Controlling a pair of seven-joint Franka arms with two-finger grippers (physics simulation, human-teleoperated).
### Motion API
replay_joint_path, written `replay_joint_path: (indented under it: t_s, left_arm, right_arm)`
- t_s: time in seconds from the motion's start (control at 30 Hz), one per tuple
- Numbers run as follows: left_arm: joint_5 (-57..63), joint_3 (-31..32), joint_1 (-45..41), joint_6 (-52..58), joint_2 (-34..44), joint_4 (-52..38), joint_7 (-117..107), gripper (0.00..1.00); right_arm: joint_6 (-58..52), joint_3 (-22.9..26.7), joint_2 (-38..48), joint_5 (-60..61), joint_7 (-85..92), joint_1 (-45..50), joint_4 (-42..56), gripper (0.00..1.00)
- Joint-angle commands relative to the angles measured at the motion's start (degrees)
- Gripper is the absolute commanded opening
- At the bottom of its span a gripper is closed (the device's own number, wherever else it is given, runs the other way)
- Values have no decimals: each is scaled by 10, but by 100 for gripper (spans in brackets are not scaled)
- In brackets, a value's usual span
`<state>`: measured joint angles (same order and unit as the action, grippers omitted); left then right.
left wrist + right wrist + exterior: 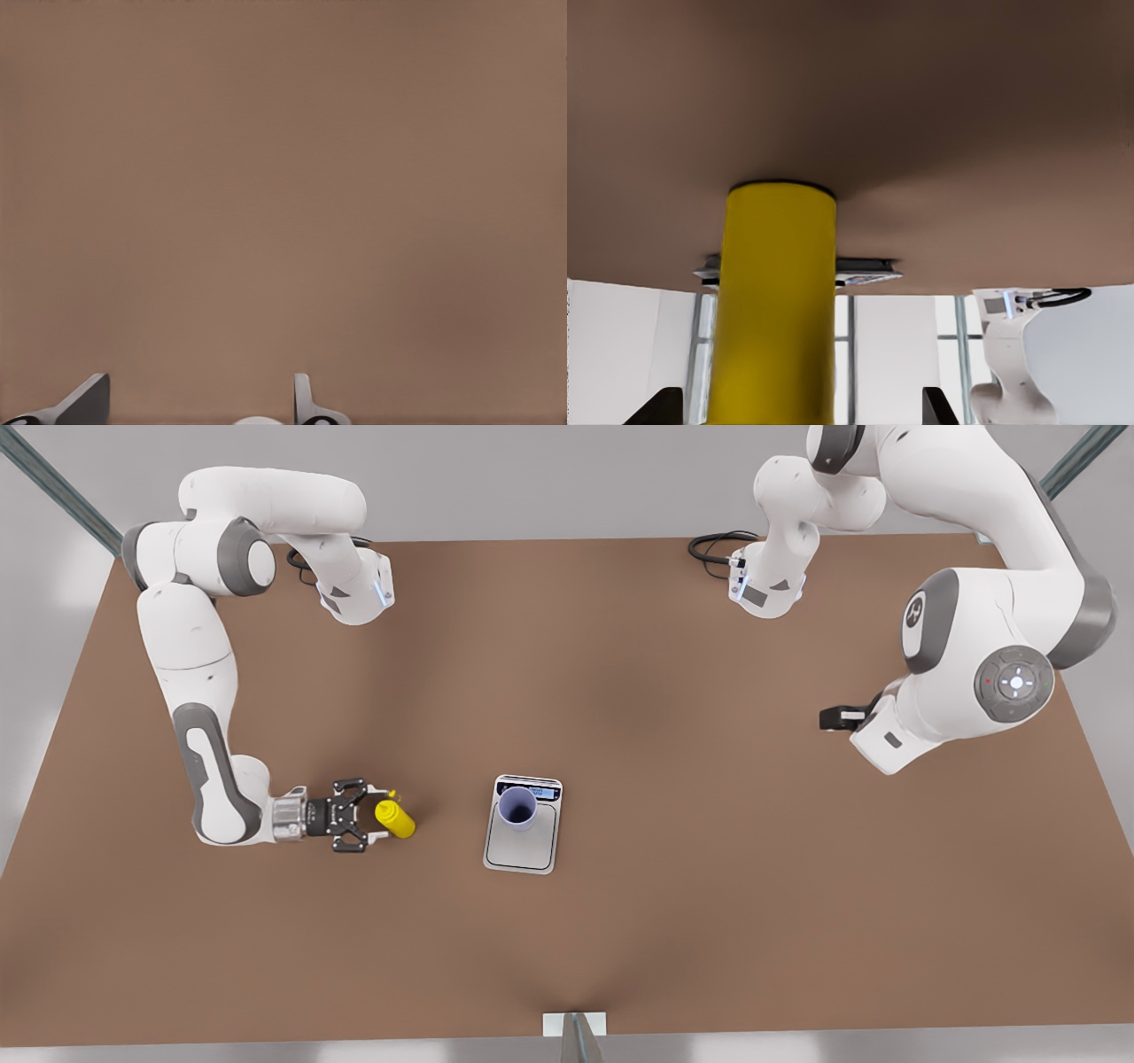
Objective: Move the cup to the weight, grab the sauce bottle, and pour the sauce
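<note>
1. Front view showed the brown table [709, 921] from above; the cup [516, 808] stood upright on the scale [522, 825], on the half nearer the display strip, with bare steel plate left beyond it.
2. Well apart from the scale, toward the front view's left, the sauce bottle [395, 818] sat between the fingers of the right gripper [379, 825]; the fingers flanked the bottle on both sides, spread clearly wider than the bottle, and they did not press it.
3. Right wrist view gave the bottle [772, 305] close up, a plain yellow cylinder between two dark fingertips [656, 407] set clear of its sides; the scale [864, 270] peeked out behind it, and the other arm's base stood far off.
4. Left wrist view showed bare table [283, 177] and the left gripper [199, 403], its fingers [87, 400] spread apart, holding nothing.
5. Front view placed that arm at the front view's right, waiting, its gripper [837, 717] well away from the scale.
</note>
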<state>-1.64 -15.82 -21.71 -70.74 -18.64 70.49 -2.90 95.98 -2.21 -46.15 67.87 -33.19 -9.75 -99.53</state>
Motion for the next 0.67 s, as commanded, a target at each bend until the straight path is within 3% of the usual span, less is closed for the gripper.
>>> replay_joint_path:
  t_s: [0.0, 0.13, 0.2, 0.3, 0.37, 0.43, 0.5, 0.63]
  left_arm:
    - [0, 0, 0, 0, 0, 0, 0, 100]
    - [0, 0, -1, 0, 0, 0, 0, 100]
    - [0, 0, -1, 1, 0, -1, 0, 100]
    - [-6, 1, -1, -3, 4, -35, -1, 100]
    - [-6, 2, -1, 2, 4, -35, -1, 100]
    - [-6, 2, -1, 3, 4, -35, 0, 100]
    - [-6, 2, -1, 5, 4, -35, -1, 100]
    - [-6, 2, -4, 9, 4, -35, -1, 100]
  right_arm:
    - [0, 2, 0, 0, 1, 0, 0, 100]
    - [0, 44, 2, -63, 15, -1, 41, 100]
    - [-45, 72, 15, -169, 17, -3, 124, 100]
    - [-86, 79, 112, -397, 37, 4, 202, 100]
    - [-117, 71, 186, -554, 135, 36, 240, 100]
    - [-116, 70, 282, -613, 169, 69, 225, 100]
    - [-98, 26, 365, -643, 203, 77, 200, 100]
    - [-18, 5, 325, -638, 269, 115, 214, 100]
